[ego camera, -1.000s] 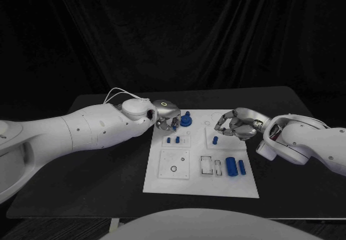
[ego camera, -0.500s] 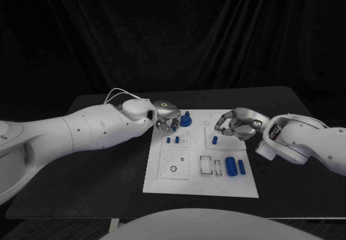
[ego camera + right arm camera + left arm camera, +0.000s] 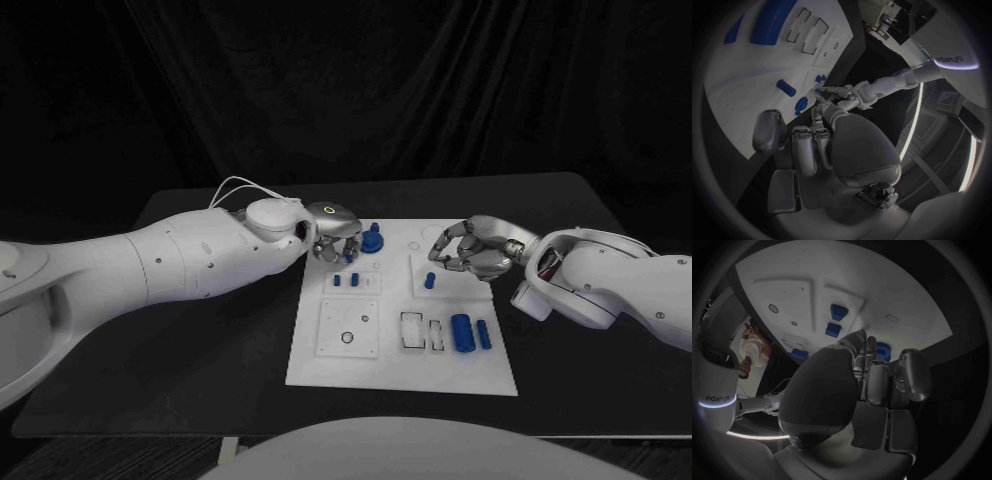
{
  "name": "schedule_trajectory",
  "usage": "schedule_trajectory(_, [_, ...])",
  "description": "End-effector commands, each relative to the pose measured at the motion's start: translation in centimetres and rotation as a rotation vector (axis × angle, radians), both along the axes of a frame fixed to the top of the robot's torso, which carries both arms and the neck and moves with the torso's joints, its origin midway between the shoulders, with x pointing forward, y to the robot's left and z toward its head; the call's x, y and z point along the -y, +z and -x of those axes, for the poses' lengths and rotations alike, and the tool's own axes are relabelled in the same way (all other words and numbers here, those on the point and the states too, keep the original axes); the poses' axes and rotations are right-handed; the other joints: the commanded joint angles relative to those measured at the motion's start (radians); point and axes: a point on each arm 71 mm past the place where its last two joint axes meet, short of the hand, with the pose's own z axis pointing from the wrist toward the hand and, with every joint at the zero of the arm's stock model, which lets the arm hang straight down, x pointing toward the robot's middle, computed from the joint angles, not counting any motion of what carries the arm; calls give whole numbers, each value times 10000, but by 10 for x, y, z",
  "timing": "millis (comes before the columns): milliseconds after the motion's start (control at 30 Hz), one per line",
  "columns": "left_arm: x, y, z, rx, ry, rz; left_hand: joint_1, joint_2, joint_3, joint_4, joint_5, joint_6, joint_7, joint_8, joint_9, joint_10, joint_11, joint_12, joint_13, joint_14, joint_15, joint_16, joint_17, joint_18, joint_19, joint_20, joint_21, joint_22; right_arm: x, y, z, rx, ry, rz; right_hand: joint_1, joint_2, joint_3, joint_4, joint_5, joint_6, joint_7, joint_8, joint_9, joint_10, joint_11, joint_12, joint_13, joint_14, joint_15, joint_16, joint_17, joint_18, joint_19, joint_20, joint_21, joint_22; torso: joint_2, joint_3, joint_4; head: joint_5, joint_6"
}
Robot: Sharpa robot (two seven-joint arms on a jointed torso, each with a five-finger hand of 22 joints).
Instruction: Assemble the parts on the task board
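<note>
The white task board (image 3: 404, 365) lies in the middle of the table. My left hand (image 3: 335, 240) hovers at its far left corner, fingers (image 3: 879, 382) curled down beside a blue round part with a peg (image 3: 372, 240). A blue piece (image 3: 882, 350) shows just past those fingers; I cannot tell whether it is held. My right hand (image 3: 470, 250) hangs over the board's far right, fingers (image 3: 811, 145) curled in with nothing between them. Two small blue pegs (image 3: 343, 281) and a short blue part (image 3: 431, 280) stand in the board. Two blue cylinders (image 3: 463, 332) lie at the right.
The board has a square panel with holes (image 3: 349, 328) at its near left and open slots (image 3: 418, 330) beside the cylinders. Black table (image 3: 216, 370) surrounds the board. My left arm (image 3: 879, 87) crosses the right wrist view.
</note>
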Motion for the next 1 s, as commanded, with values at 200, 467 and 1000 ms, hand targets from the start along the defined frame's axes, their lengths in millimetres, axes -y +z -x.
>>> schedule_trajectory(200, [4,-2,2,-178,-111,-52,-97,-7,46,-14,-53,-82,16,5,16,77,27,-55,-18,-81,24,-67,-13,100,-68,-17,-68,1584,0,-2,1,-119,-6,123,89,4,16,-81,57,85,-10,-22,-11,1059,-70,14,2631,1056,-69,26,2635,173,-68,-22,-34,1387,0,2,-1,5,-2])
schedule_trajectory(467, [6,-3,3,-217,-140,-63,-98,0,56,-19,-54,-90,18,-5,21,107,27,-57,-18,-92,27,-81,-36,101,-73,-14,-77,1582,-1,-2,1,-145,-6,140,96,13,26,-86,59,87,-11,-23,-14,1059,-70,14,2631,1056,-69,26,2635,173,-67,-23,-35,1387,4,5,-2,19,-2])
schedule_trajectory(1000, [4,-7,3,-435,42,-305,-186,-142,196,-108,-96,-859,-73,-504,-43,42,89,-382,-136,-233,80,-256,-311,139,-199,34,-333,1529,0,-2,1,-175,-13,161,105,19,36,-95,61,91,-12,-22,-17,1059,-71,14,2631,1056,-70,26,2635,174,-71,-23,-42,1386,-2,4,-9,18,-2])
